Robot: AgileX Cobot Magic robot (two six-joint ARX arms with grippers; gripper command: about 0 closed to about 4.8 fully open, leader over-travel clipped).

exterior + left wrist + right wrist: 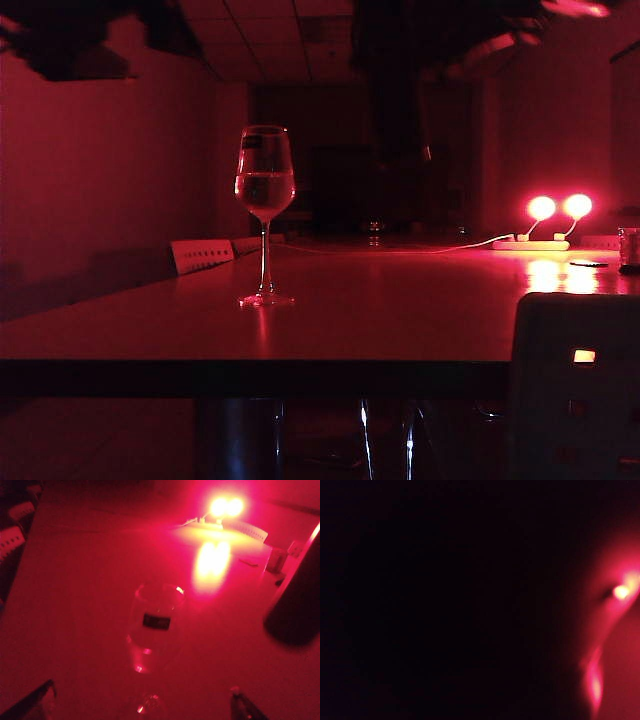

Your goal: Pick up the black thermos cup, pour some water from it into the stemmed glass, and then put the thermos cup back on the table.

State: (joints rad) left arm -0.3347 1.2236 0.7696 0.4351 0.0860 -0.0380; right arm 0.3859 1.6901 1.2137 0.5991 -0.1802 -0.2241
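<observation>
The left gripper hangs above the table, jaws wide apart, the glass standing ahead of and below them. The right gripper's jaws cannot be made out. The thermos lies at three o'clock.

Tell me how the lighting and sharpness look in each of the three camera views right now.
Exterior view: dim red cast; the two lamps bloom and glare on the table; the stemmed glass is fairly sharp. Left wrist view: soft and hazy, lamp flare washing over the glass, a dark blurred cylinder at the edge. Right wrist view: nearly all black, only a smeared red glow at one side.
</observation>
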